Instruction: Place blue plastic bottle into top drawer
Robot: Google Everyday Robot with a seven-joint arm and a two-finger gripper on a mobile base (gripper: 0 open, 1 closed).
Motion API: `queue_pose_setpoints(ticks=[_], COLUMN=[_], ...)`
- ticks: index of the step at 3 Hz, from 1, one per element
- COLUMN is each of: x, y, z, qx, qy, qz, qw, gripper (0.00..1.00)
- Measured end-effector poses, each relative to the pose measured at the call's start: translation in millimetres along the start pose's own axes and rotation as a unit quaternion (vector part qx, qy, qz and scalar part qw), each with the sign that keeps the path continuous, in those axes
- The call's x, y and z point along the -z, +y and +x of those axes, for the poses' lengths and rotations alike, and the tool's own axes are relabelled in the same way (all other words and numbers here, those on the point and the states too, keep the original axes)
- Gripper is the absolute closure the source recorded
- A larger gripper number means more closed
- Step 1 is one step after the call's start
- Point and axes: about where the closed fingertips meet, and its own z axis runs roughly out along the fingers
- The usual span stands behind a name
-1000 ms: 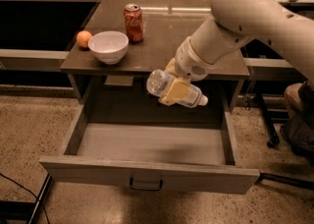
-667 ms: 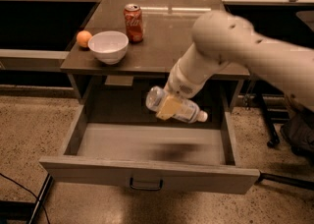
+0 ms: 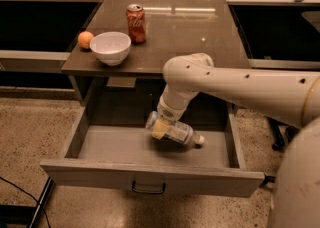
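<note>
Releases the blue plastic bottle (image 3: 180,133) sideways from the gripper (image 3: 161,128), low inside the pulled-out top drawer (image 3: 150,176).

Shows a clear body with a pale blue-and-white label, no wording legible, and a white cap pointing away from the fingers (image 3: 159,130), which are opening across the bottle's other end; cannot tell whether touching the drawer floor. Beyond the fingers, up on the table (image 3: 200,27): a red soda can (image 3: 136,23) with white script, unreadable, a white bowl (image 3: 111,47) and an orange (image 3: 85,39) just beside it. Hides part of the drawer's back behind the arm (image 3: 240,82).
</note>
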Motion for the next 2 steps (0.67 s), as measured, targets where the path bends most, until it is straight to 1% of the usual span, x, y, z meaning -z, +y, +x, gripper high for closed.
queue_pose_setpoints(ticks=[2], x=[-0.7], y=[1.2], z=[-2.3], qx=[-0.004], qy=[0.000], qz=[0.000], qw=[1.0000], gripper=[0.28])
